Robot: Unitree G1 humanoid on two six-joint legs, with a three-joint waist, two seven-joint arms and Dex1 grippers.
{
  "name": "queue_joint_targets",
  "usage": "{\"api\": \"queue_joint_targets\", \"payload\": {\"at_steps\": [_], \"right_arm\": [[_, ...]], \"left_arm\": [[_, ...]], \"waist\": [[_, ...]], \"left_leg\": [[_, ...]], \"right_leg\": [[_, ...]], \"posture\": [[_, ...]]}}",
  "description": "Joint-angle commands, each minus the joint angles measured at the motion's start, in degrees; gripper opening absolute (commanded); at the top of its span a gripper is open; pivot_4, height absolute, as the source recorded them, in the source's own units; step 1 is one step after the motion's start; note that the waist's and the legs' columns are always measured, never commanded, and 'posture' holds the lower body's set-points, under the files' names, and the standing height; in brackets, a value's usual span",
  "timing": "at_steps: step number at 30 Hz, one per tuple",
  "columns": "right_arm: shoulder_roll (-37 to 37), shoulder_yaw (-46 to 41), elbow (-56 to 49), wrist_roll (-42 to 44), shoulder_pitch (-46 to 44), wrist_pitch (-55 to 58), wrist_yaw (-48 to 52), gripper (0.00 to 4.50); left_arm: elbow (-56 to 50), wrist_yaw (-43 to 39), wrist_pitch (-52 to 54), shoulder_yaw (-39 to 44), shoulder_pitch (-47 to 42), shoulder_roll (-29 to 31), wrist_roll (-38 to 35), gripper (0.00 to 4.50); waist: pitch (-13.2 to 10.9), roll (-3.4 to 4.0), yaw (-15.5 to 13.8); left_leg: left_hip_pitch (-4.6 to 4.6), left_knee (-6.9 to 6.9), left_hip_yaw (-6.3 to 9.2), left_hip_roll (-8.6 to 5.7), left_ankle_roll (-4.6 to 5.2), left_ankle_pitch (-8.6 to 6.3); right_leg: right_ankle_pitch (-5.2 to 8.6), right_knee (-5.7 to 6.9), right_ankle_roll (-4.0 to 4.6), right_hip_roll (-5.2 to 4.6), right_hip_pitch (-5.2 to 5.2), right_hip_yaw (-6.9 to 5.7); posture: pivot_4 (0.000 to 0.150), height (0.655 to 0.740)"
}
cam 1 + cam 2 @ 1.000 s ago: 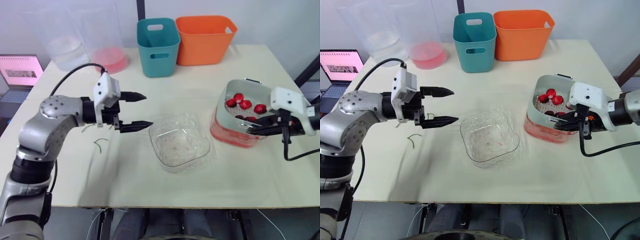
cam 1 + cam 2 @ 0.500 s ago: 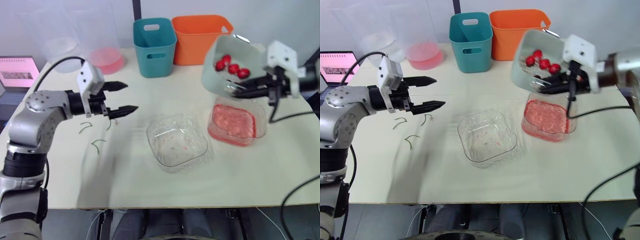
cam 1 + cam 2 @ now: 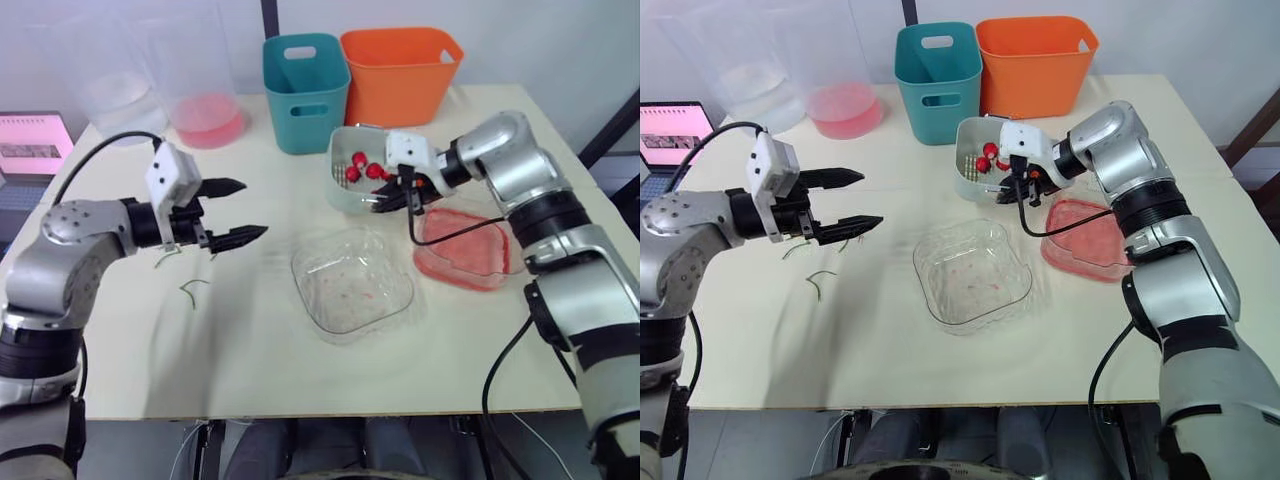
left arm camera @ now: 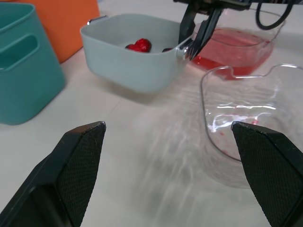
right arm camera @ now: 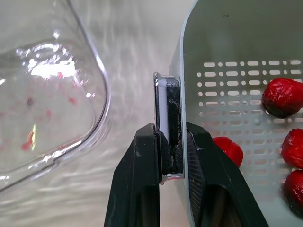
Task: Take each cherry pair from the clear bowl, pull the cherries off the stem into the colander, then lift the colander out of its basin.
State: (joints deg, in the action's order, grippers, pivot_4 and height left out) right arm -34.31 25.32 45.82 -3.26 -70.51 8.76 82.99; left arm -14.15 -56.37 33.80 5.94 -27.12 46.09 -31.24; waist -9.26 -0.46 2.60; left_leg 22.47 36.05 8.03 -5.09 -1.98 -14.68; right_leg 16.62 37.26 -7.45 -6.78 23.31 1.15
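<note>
Head views: the colander (image 3: 342, 192), clamped in the right jaws, has swung clear of its basin (image 3: 498, 268) to upper centre, so the lift looks done. Left wrist: left jaws wide, empty. Right wrist: rim pinched, cherries (image 5: 283, 97) inside.

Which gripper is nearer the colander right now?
Right. The right gripper is shut on the rim of the colander; the left gripper hovers open above the table, well off to its left.
</note>
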Motion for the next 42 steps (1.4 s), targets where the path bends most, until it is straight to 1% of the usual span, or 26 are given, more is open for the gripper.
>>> {"api": "queue_joint_targets", "payload": {"at_steps": [1,7,13,15,16,19,24,28,31,33,36,38,41,42], "right_arm": [[1.78,-0.31,2.38,-1.84,-2.39,-2.71,1.21,0.23],[5.20,-0.67,8.34,-4.34,-3.55,-5.33,-0.19,0.23],[6.41,-0.89,12.41,-6.63,-3.94,-7.68,-1.29,0.23],[6.45,-1.27,12.94,-6.88,-4.02,-8.04,-1.72,1.30],[6.17,-1.83,12.84,-6.73,-4.20,-8.08,-1.89,1.68],[5.29,-3.37,12.35,-6.30,-4.75,-7.86,-1.97,3.15],[2.67,-7.62,10.47,-4.82,-4.94,-6.62,-3.73,3.15],[-0.17,-13.88,6.75,-1.23,-3.65,-3.19,-6.91,3.15],[-2.94,-20.10,-0.87,2.98,0.18,1.35,-10.61,3.15],[-4.98,-24.03,-8.57,6.38,4.44,6.01,-11.79,3.15],[-9.27,-32.38,-27.32,12.87,16.57,18.35,-14.74,3.15],[-10.64,-36.69,-37.15,16.83,22.32,25.30,-17.36,3.15],[-12.35,-47.22,-52.80,24.83,32.24,38.53,-21.49,4.04],[-12.27,-51.57,-57.28,27.55,35.72,42.46,-22.87,4.47]], "left_arm": [[-2.69,1.07,0.51,2.01,0.40,0.49,-1.02,4.50],[-3.08,2.00,0.87,1.25,-0.01,0.08,-1.19,4.50],[-2.38,2.03,0.48,0.73,-0.55,-0.19,-0.95,4.50],[-2.18,2.00,0.35,0.55,-0.68,-0.32,-0.85,4.50],[-1.95,1.88,0.25,0.43,-0.78,-0.37,-0.77,4.50],[-1.17,1.36,0.01,0.35,-1.12,-0.30,-0.62,4.50],[1.32,-0.24,-0.64,0.25,-1.95,0.25,-0.29,4.50],[3.36,-1.46,-0.64,0.67,-2.56,0.51,-0.45,4.50],[5.07,-1.51,-1.31,2.14,-2.20,1.00,-0.14,4.50],[5.91,-1.42,-1.18,3.12,-1.96,1.59,-0.38,4.50],[6.22,-2.20,-0.07,5.23,0.34,3.49,-1.39,4.50],[6.19,-2.37,0.28,6.22,1.84,4.35,-1.73,4.50],[4.11,-1.61,2.14,9.86,6.10,4.80,-3.56,4.50],[3.17,-0.68,2.79,11.19,7.77,4.51,-4.15,4.50]], "waist": [[0.00,0.00,0.07],[0.00,0.00,0.15],[0.00,0.00,0.14],[0.00,0.01,0.14],[0.00,0.01,0.13],[0.00,0.01,0.13],[0.00,0.01,0.09],[0.00,0.01,0.09],[0.00,0.01,-0.02],[0.01,0.01,-0.08],[0.01,0.00,-0.39],[0.01,0.03,-0.41],[0.02,0.05,-0.19],[0.02,0.05,-0.18]], "left_leg": [[0.00,0.00,0.00,0.01,0.00,0.00],[-0.01,-0.02,0.00,0.01,-0.02,0.01],[-0.01,-0.02,0.01,0.00,-0.03,0.02],[-0.02,-0.01,0.01,0.00,-0.03,0.02],[-0.02,-0.01,0.01,0.00,-0.03,0.02],[-0.02,-0.01,0.01,0.00,-0.03,0.02],[-0.02,-0.02,0.00,-0.01,-0.03,0.02],[-0.01,-0.03,0.00,0.00,-0.03,0.02],[-0.01,-0.04,0.01,0.00,-0.03,0.02],[-0.01,-0.05,0.01,0.00,-0.03,0.02],[0.00,-0.05,0.02,0.00,-0.02,0.01],[0.00,-0.06,0.02,-0.01,-0.01,0.01],[0.00,-0.06,-0.01,-0.01,0.00,0.00],[-0.02,-0.06,0.00,0.01,0.01,-0.01]], "right_leg": [[0.00,0.02,0.00,0.01,0.01,0.00],[0.00,0.05,0.00,0.01,0.04,0.01],[0.00,0.05,0.00,0.01,0.04,0.01],[0.00,0.04,0.01,0.01,0.03,0.01],[0.00,0.05,0.01,0.01,0.03,0.01],[0.00,0.05,0.01,0.01,0.03,0.01],[0.00,0.04,0.01,0.01,0.03,0.01],[0.00,0.04,0.01,0.01,0.03,0.01],[0.00,0.04,0.01,0.01,0.04,0.01],[0.00,0.03,0.01,0.00,0.04,0.01],[0.00,0.00,0.01,-0.01,0.01,0.00],[0.00,-0.02,0.01,-0.03,0.01,0.01],[0.00,0.05,0.01,-0.03,0.03,0.07],[0.00,0.06,0.01,-0.02,0.03,0.07]], "posture": [[0.150,0.7400],[0.150,0.7400],[0.150,0.7400],[0.150,0.7400],[0.150,0.7400],[0.150,0.7400],[0.150,0.7400],[0.150,0.7400],[0.150,0.7400],[0.150,0.7400],[0.150,0.7400],[0.150,0.7400],[0.150,0.7400],[0.150,0.7400]]}}
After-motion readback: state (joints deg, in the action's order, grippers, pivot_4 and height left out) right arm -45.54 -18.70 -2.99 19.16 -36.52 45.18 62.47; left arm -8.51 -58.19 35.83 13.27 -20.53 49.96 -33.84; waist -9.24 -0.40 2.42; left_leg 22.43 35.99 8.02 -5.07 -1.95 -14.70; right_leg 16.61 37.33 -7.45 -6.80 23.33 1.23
